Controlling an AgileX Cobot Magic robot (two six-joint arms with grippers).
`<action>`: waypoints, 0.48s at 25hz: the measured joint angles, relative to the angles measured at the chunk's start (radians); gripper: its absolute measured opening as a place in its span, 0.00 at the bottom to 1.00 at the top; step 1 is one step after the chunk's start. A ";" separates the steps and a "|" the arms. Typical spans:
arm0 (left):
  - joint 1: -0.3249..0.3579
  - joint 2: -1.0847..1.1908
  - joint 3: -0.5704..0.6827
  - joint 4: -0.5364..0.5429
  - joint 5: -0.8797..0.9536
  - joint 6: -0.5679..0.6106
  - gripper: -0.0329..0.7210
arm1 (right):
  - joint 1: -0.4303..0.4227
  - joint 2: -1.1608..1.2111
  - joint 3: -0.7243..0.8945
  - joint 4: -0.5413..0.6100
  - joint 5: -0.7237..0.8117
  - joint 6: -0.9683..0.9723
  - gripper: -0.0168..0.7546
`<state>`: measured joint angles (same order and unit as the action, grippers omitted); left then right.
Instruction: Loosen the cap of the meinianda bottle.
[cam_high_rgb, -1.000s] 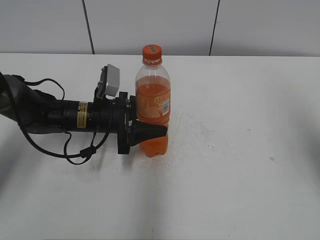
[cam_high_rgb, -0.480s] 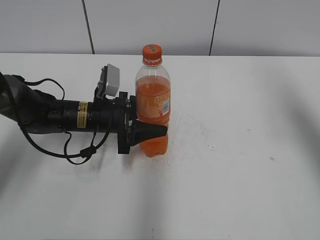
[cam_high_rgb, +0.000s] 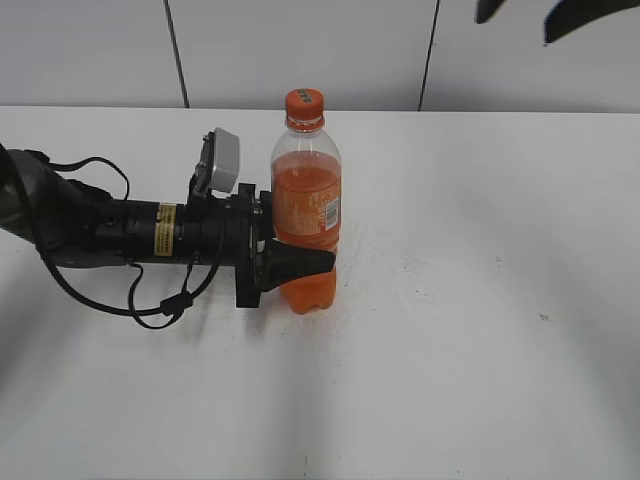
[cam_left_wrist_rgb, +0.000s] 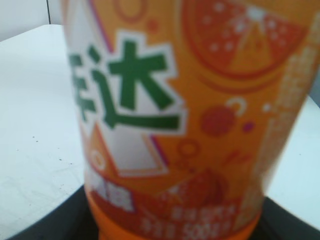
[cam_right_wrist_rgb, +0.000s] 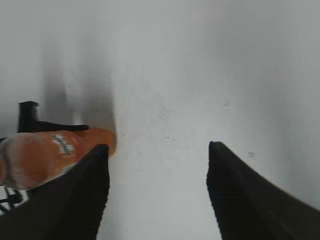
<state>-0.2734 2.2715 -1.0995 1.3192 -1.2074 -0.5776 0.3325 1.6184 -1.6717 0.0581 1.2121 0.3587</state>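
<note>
- We see the left end effector (cam_high_rgb: 290, 265), black and reaching in horizontally from the left, closed around the lower body of the tall clear plastic bottle of orange drink (cam_high_rgb: 306, 215), one dark finger (cam_high_rgb: 300, 264) crossing its front.
- The bottle stands upright on the white tabletop (cam_high_rgb: 480, 330), left of centre in the exterior view.
- Orange liquid fills it up to the shoulder; the neck above that is clear.
- The small round orange plastic screw cap (cam_high_rgb: 304, 103) sits on the neck, with a small pale mark on top, well above the gripped part.
- In the left wrist view the bottle's orange label band (cam_left_wrist_rgb: 200, 125) fills the frame: large green Chinese characters outlined in white, an orange-slice graphic, and small pale print low down that seems to read "500"; the rest is too blurred for us to read.
- The right end effector (cam_right_wrist_rgb: 157, 192) hangs high above the tabletop with its two dark fingers (cam_right_wrist_rgb: 235, 190) spread wide and nothing between them; in the exterior view only its tips show at the top right edge.
</note>
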 joint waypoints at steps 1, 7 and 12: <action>0.000 0.000 0.000 0.000 0.000 0.000 0.57 | 0.034 0.020 -0.029 0.000 0.000 0.028 0.62; 0.000 0.000 0.000 0.000 0.000 0.000 0.57 | 0.197 0.139 -0.166 0.000 0.000 0.131 0.62; 0.000 0.000 0.000 0.000 0.000 0.000 0.57 | 0.282 0.224 -0.247 0.000 0.000 0.160 0.62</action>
<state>-0.2734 2.2715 -1.0995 1.3192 -1.2074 -0.5776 0.6141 1.8428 -1.9185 0.0581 1.2121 0.5186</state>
